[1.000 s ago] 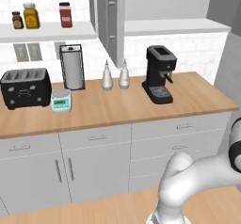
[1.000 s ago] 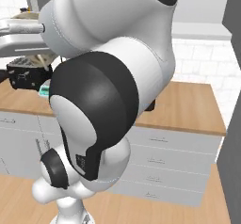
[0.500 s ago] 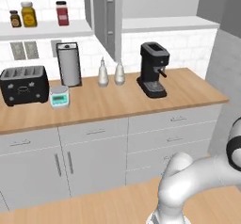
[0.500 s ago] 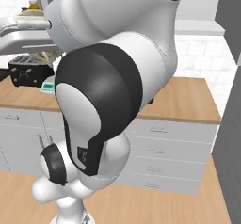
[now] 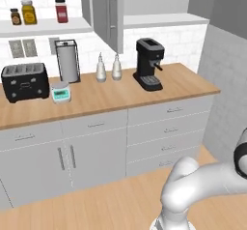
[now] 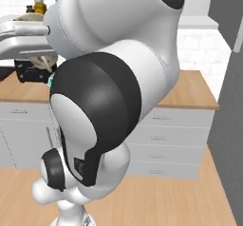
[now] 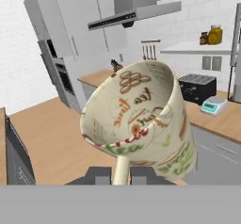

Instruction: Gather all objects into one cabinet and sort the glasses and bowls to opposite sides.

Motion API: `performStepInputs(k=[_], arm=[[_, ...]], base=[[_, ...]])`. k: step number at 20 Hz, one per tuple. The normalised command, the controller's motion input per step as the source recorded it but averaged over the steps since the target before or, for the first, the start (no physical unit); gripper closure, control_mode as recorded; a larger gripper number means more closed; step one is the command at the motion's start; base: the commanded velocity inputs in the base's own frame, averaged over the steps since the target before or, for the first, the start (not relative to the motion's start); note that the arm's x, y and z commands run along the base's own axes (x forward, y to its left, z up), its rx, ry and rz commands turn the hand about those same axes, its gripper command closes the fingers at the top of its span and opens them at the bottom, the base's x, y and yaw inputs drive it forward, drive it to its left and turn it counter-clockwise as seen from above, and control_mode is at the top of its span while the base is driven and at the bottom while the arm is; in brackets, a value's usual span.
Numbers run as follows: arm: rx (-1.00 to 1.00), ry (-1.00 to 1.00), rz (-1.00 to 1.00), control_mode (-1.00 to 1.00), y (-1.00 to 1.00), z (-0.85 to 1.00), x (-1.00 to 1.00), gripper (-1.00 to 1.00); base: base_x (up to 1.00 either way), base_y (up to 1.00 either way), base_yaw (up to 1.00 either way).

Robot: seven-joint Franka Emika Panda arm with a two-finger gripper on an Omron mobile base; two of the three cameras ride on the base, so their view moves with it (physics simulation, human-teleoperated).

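1. The hand [image 7: 121,172] is clenched on the handle of the mug [image 7: 141,119], a beige cup with printed lettering and leaf patterns; the mug hangs in the air in front of the hand camera, mouth toward the lens, well above the floor and away from any shelf
2. Risk: the grip is only on the thin handle, so the mug could swivel or slip between the fingers if the arm swings fast or the base jolts
3. Risk: the mug blocks much of the hand view, so a cabinet edge or shelf board may be hard to judge on approach; the rim could knock a side panel
4. Risk: the big arm [image 6: 109,78] is folded close in front of the right base camera, hiding most of the table on that side
5. Surface: a long wooden table [image 5: 183,79] over grey base cabinets carries a toaster [image 5: 24,81], a small scale [image 5: 61,93], a paper-towel holder [image 5: 67,60], two white bottles [image 5: 108,68] and a coffee machine [image 5: 148,62]
6. Room: white tiled wall, an open shelf [image 5: 43,27] with jars, a grey upper cabinet [image 5: 107,11], wooden floor; the other cups and the bowl I cannot place
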Motion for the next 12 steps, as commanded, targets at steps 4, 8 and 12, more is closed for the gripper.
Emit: performStepInputs(k=[4,8,12], arm=[[0.00,0.00,0.00,1.00,0.00,0.00,0.00,1.00],[0.00,0.00,0.00,1.00,0.00,0.00,0.00,1.00],[0.00,0.00,0.00,1.00,0.00,0.00,0.00,1.00]], base=[[-0.54,1.00,-0.04],[-0.95,1.00,-0.05],[-1.00,1.00,0.02]])
